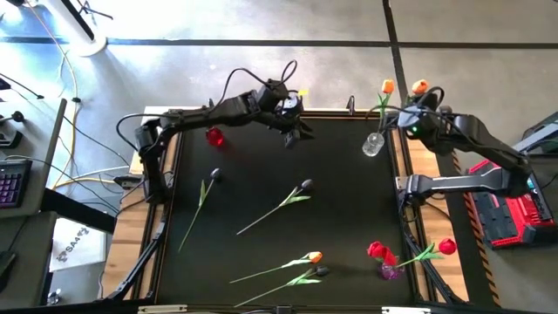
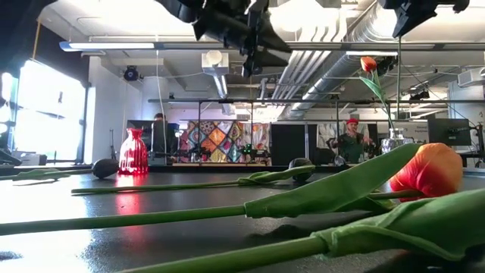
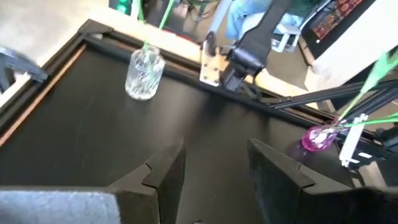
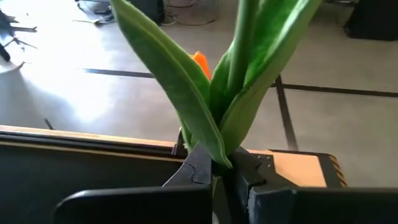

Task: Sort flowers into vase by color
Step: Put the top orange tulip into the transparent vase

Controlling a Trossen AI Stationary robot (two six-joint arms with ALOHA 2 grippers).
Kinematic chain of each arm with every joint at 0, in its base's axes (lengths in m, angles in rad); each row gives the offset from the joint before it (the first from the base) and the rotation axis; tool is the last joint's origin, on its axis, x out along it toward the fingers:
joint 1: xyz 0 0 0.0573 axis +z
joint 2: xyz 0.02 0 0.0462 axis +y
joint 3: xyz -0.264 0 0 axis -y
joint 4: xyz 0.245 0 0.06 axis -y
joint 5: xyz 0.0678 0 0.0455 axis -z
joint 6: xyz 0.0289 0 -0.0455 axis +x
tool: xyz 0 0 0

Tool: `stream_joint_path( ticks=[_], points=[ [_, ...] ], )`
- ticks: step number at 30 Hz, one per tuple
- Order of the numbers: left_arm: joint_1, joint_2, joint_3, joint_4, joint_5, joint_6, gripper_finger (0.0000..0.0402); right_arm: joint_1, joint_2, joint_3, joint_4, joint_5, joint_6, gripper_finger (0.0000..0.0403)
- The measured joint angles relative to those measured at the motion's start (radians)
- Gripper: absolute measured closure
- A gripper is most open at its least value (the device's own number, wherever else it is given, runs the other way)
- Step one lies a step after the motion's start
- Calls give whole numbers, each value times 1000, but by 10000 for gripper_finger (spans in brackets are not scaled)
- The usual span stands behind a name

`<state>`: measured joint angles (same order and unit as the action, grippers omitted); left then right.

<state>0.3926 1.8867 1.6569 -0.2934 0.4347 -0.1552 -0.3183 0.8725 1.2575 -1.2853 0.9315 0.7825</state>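
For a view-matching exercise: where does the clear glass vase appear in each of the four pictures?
High view: clear vase at the mat's far right, below the right tool.
Low view: right of centre, far back, an orange tulip standing in it.
Left wrist view: upper left.
Right wrist view: not visible.
Shared landmark: the purple vase.

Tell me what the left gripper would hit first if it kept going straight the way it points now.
Probably bare table. The left gripper is open and angled down at the black surface, with nothing lying between its fingers. The clear vase stands off to one side of that line and the purple vase to the other; depth is uncertain.
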Motion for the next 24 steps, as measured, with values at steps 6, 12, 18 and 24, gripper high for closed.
stream_joint_path(
  ticks=[6,12,18,24],
  points=[
    [20,3,-1,-30,-11,51,243,-81,40,0,54,-43,-56,403],
    [38,3,-1,-60,-14,92,243,-105,103,0,78,-100,-64,403],
    [66,3,-1,-103,-15,123,243,-118,160,0,40,-99,-20,403],
    [103,3,-1,-119,-15,142,243,-142,193,0,27,-147,29,390]
  ],
)
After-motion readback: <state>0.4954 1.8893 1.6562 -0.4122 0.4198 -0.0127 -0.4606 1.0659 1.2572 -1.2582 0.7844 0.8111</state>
